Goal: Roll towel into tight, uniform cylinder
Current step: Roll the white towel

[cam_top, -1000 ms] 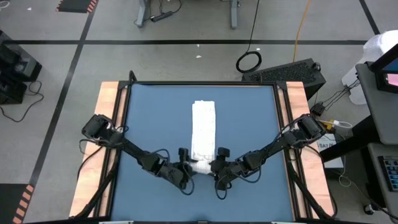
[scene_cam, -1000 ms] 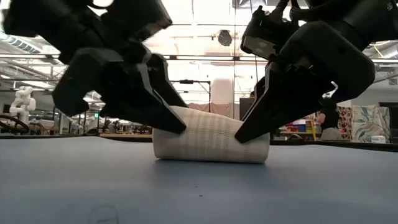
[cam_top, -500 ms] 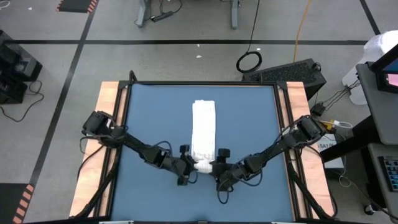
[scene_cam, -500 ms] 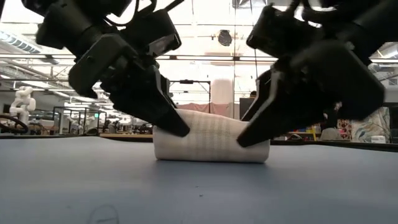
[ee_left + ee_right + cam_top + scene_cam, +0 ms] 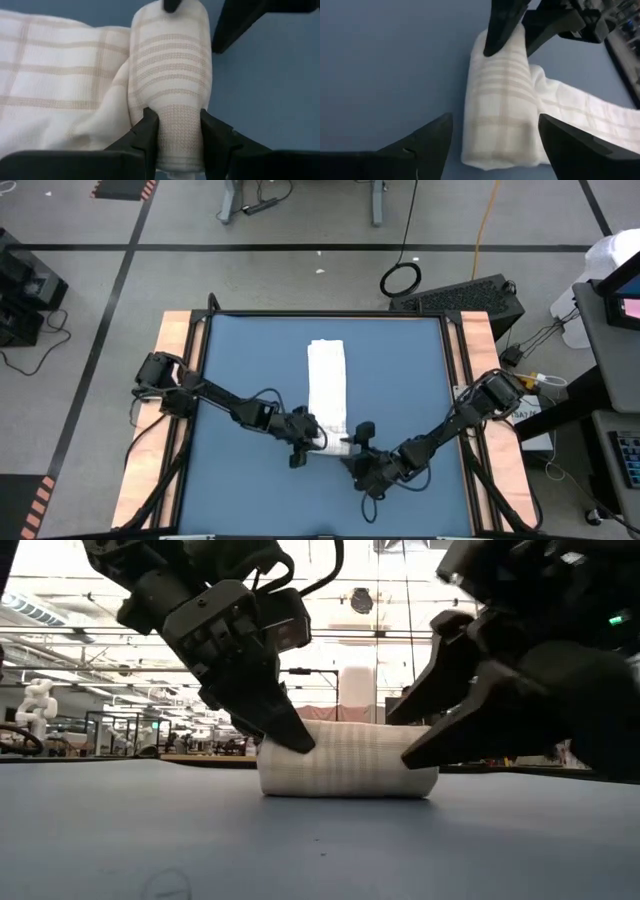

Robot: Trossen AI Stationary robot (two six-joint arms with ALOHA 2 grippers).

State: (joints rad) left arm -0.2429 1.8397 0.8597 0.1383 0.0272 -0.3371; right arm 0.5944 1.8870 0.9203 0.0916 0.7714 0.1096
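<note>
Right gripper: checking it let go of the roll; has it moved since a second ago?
Yes. In the low view the right gripper has risen a little.

From the high view I can make out the rolled end of the towel (image 5: 327, 442); the left pincer (image 5: 308, 442) covers only its left part. My left wrist view cuts the towel off at the frame edge, so its flat length runs out of sight. At bench (image 5: 150, 830) level, the roll hides the flat strip behind it, and both arms leave the frame at the top.
</note>
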